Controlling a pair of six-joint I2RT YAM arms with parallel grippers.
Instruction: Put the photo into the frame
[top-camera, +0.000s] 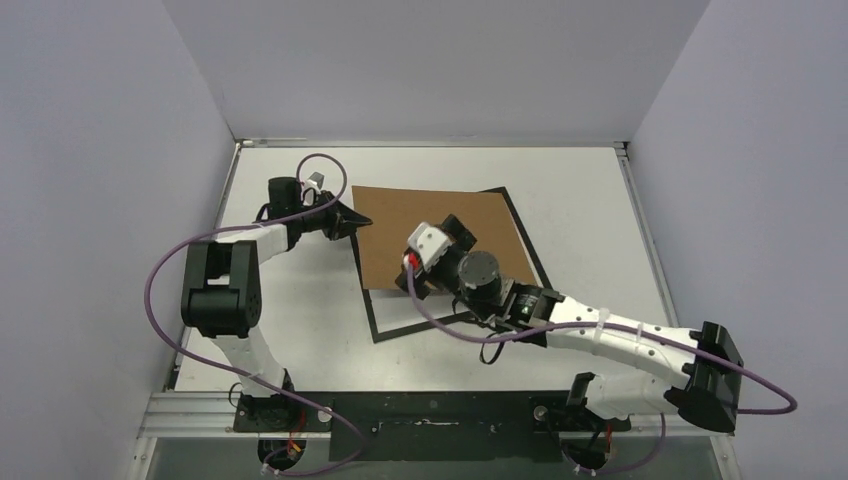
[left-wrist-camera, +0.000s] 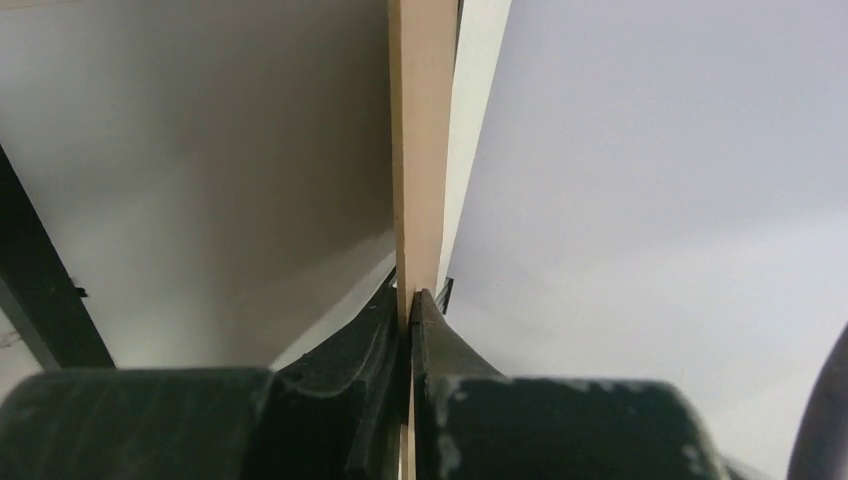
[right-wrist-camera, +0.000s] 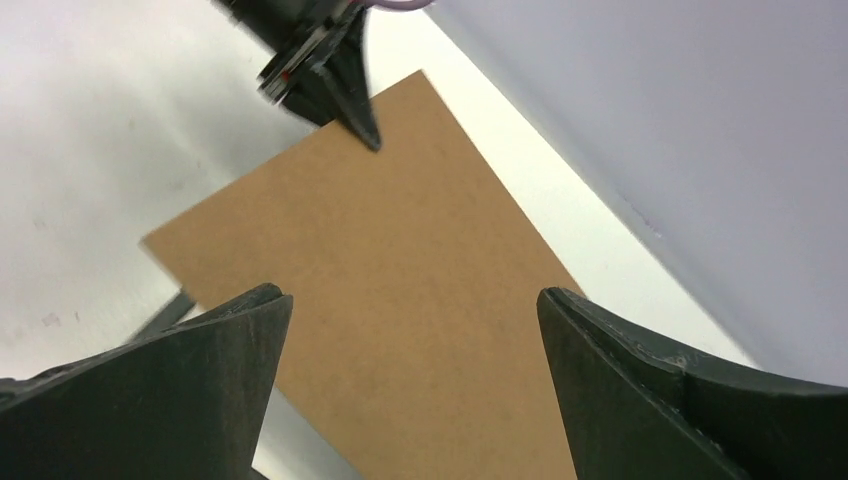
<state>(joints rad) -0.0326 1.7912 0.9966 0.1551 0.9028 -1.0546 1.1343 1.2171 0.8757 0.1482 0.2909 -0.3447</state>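
Observation:
The thin black frame (top-camera: 527, 245) lies in the middle of the table. A brown cardboard backing (top-camera: 430, 215) covers most of it, so only parts of the frame's left, right and near sides show. The photo is hidden. My left gripper (top-camera: 362, 222) is shut on the backing's left edge. In the left wrist view the board (left-wrist-camera: 420, 150) runs edge-on between the closed jaws of the left gripper (left-wrist-camera: 412, 295). My right gripper (top-camera: 432, 250) hovers over the backing (right-wrist-camera: 400, 260). In its own wrist view the right gripper (right-wrist-camera: 413, 300) is wide open with nothing in it.
Pale walls close in the white table (top-camera: 300, 300) on the left, back and right. A strip of the frame (right-wrist-camera: 165, 315) shows past the board's near-left edge. The left gripper's tip (right-wrist-camera: 355, 110) shows at the board's far corner.

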